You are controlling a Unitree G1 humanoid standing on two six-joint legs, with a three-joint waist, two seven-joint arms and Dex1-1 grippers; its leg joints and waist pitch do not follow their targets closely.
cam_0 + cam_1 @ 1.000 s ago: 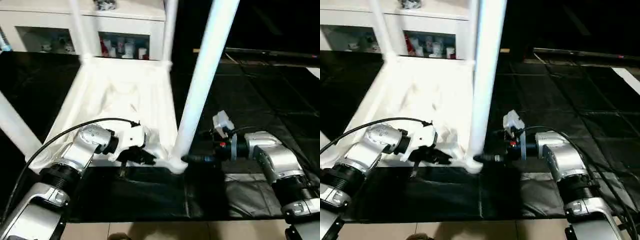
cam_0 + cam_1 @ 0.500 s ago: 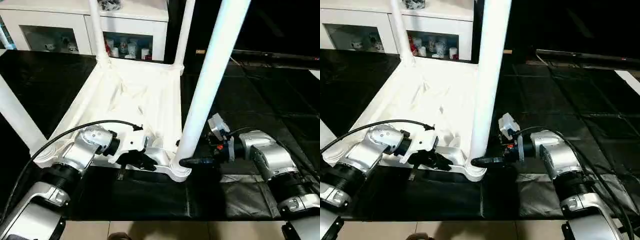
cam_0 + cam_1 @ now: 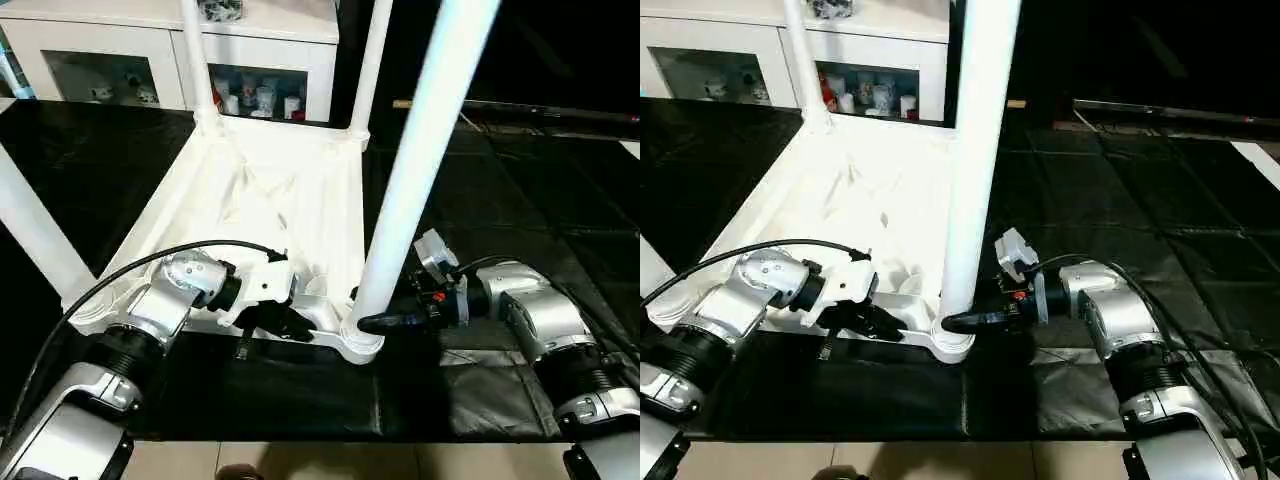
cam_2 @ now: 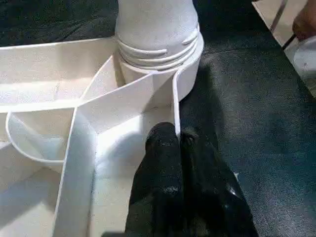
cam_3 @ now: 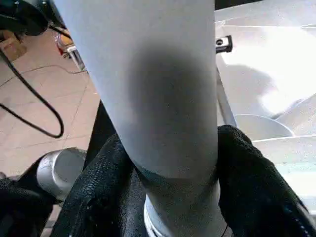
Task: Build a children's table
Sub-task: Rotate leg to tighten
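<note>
left arm: silver forearm angled in from lower left, wrist bent inward
left claw [image 3: 285,322]: fingers [image 4: 165,163] pressed together
right arm: reaches in from lower right, wrist level
right claw [image 3: 368,322]: fingers [image 5: 247,168] either side of a leg, touching it

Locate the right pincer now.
In the left eye view the right pincer is at the near right corner of the upturned tabletop, its fingers either side of the leg just above its socket.
</note>
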